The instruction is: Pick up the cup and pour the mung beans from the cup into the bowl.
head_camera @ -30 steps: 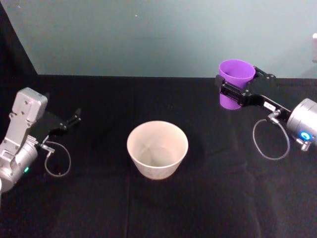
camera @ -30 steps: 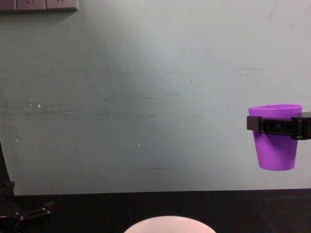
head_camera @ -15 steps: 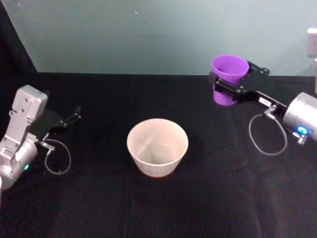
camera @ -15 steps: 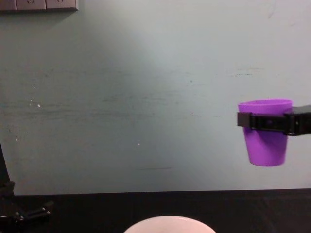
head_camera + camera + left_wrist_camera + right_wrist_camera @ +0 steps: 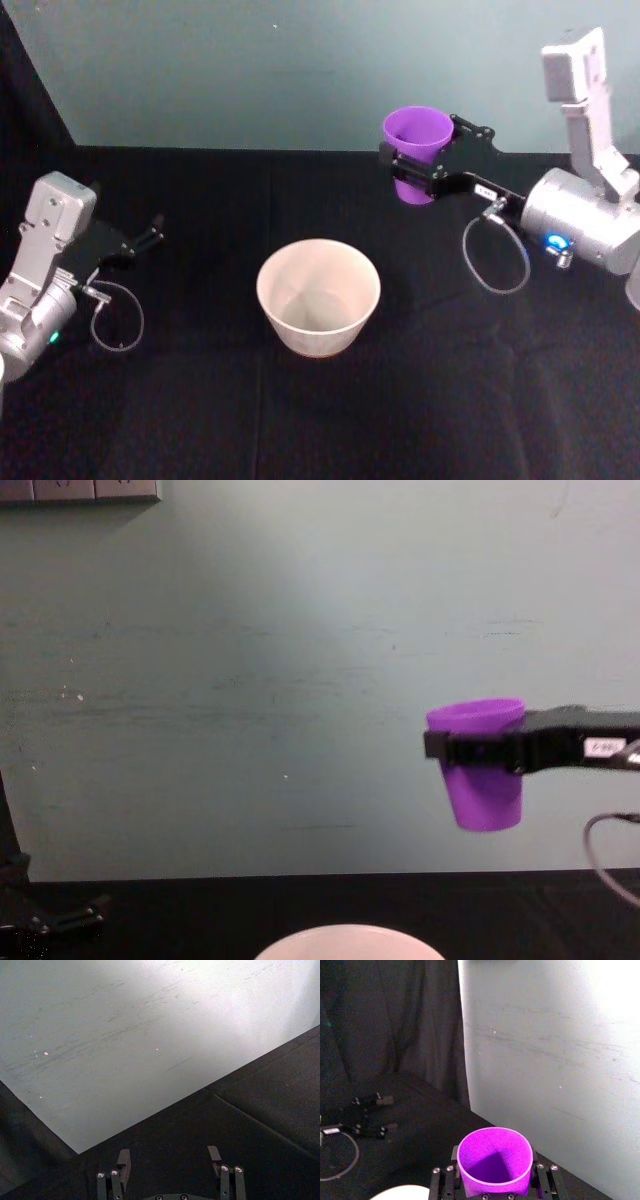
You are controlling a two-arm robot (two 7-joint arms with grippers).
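Right gripper [image 5: 428, 165]: my jaws are pinched on the cup [image 5: 417, 130], one finger on each side of its wall just under the rim. The cup hangs between them in the air, nearly upright with its mouth up, well above the black table [image 5: 200, 400]. From the wrist I look straight down into the cup [image 5: 495, 1160], but cannot tell what lies inside.

The bowl [image 5: 265, 300] stands on the table below these jaws, off to their left and nearer my body, well apart from the cup.

Left gripper [image 5: 150, 235]: parked low at the table's left side, its jaws spread with nothing between them.
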